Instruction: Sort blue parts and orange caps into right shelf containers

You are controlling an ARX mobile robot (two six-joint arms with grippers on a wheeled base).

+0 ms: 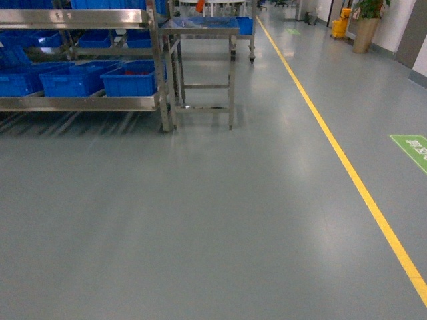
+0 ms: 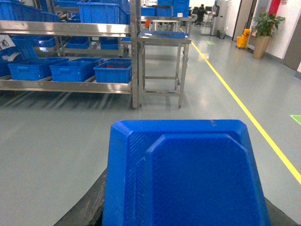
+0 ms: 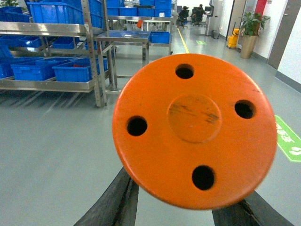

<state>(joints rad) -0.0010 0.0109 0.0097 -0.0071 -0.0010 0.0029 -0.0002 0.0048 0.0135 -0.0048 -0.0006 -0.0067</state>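
The left gripper (image 2: pixel 186 221) carries a blue part (image 2: pixel 186 174). In the left wrist view the part fills the lower frame, with its flat smooth face toward the camera. Dark finger surfaces (image 2: pixel 87 207) show at the part's lower left edge, so the jaws are clamped on the part.

The right gripper (image 3: pixel 188 214) carries an orange cap (image 3: pixel 195 129). The cap is a round disc with four holes around a raised centre. It faces the right wrist camera and hides most of the gripper. Black fingers (image 3: pixel 117 202) emerge below the disc on both sides, so the jaws are clamped on the cap.

Neither arm appears in the head view. That view shows grey floor (image 1: pixel 200 220) with a yellow line (image 1: pixel 347 167) running away along the right side and a green floor marking (image 1: pixel 413 150) at the right edge.

A steel shelf rack (image 1: pixel 80 103) stands at upper left. Its lower level holds a row of blue bins (image 1: pixel 130 79) set side by side. A small steel counter (image 1: pixel 200 30) stands just beside the rack's right end and carries a shallow blue tray (image 1: pixel 203 22). A potted plant (image 1: pixel 365 23) and a yellow mop bucket (image 1: pixel 340 27) stand far down the aisle.
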